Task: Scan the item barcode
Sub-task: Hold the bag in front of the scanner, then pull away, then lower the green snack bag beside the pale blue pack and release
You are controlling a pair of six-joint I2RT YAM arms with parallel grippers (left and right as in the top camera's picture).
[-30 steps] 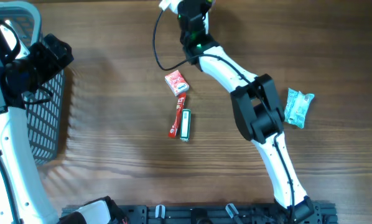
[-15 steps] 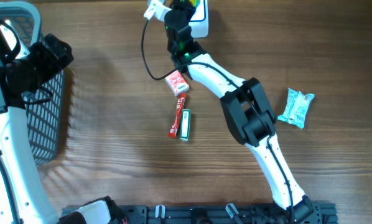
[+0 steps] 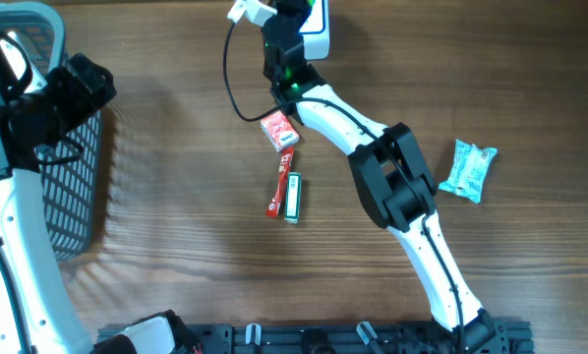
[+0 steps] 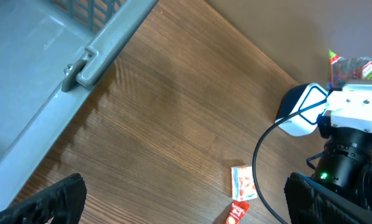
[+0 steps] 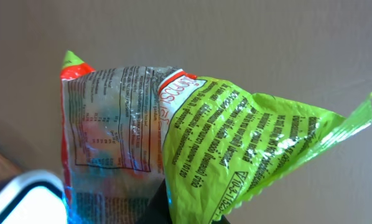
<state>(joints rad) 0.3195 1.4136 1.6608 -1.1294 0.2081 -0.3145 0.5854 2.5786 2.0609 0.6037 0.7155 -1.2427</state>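
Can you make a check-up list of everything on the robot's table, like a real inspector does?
Surface: wooden table, bare wood, no spills seen.
Job's things: green snack bag lifted off the table near the white scanner.
Clutter: red box, red stick pack, green-and-white pack, teal packet, all lying on the table.
End effectors: right end effector shut on the green snack bag; left end effector open, holding nothing, by the basket.
Cables: black cable loops over the table beside the right arm.
Surroundings: grey basket at the table's left side.
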